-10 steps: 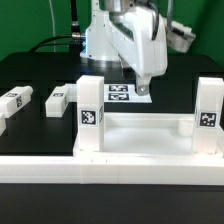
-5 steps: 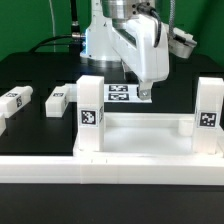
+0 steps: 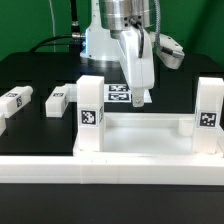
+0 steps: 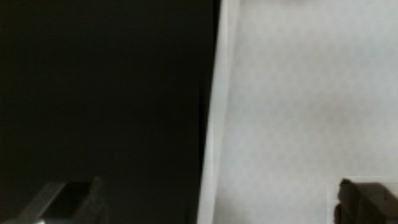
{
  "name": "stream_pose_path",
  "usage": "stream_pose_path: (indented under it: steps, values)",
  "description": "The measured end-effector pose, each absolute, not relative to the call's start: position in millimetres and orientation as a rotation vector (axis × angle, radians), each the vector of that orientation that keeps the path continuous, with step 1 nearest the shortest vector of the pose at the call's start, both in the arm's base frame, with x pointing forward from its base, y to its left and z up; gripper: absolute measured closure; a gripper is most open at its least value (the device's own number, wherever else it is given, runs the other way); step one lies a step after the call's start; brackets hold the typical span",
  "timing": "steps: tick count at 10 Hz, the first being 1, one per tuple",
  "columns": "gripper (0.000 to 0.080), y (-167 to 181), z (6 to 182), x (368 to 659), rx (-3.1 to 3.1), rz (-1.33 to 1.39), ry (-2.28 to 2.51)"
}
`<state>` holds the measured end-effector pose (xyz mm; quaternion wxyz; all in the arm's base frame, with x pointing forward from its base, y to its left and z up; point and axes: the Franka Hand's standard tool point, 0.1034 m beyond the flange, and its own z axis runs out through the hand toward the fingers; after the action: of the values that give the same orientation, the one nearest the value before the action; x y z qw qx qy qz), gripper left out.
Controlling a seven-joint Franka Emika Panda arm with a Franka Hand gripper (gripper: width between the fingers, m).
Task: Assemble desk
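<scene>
With the end effector held spread and empty near the desk top (two legs stand upright), a move down to the desk top's far edge is likely next.

Desk top: large white rectangular plastic tray, smooth, soft sheen
Upright legs: standing white plastic block at the tray's nine o'clock, second standing block at three o'clock, matt, printed black-and-white tags
Loose legs: lying white plastic block, second lying block, same matt finish
Table: black surface, matt
Border bar: long white plastic bar, smooth
Marker board: thin flat white board, matt print
Arm: white shell, glossy
</scene>
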<state>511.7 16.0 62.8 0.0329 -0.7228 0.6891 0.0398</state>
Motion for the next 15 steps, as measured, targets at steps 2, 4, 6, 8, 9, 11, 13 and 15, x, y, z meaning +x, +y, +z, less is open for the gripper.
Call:
stream_pose_path:
  steps: [2,4,6,8,9,11,13,15]
  values:
    - [0.0151,16.6,61.0,510.9,-2.228,0.122,2.12]
    - [0.0151,17.4,47.2,502.9,-2.25,0.144,2.131]
    - [0.0151,16.2,37.3,497.9,-2.262,0.16,2.142]
    - [0.0151,12.5,25.1,496.7,-2.274,0.172,2.155]
    - [0.0151,12.0,21.3,498.6,-2.28,0.172,2.155]
    - [0.0151,11.4,14.8,499.1,-2.288,0.176,2.158]
    - [0.0268,10.7,13.7,498.9,-2.304,0.178,2.143]
    - [0.0597,10.3,13.7,499.2,-2.318,0.177,2.126]
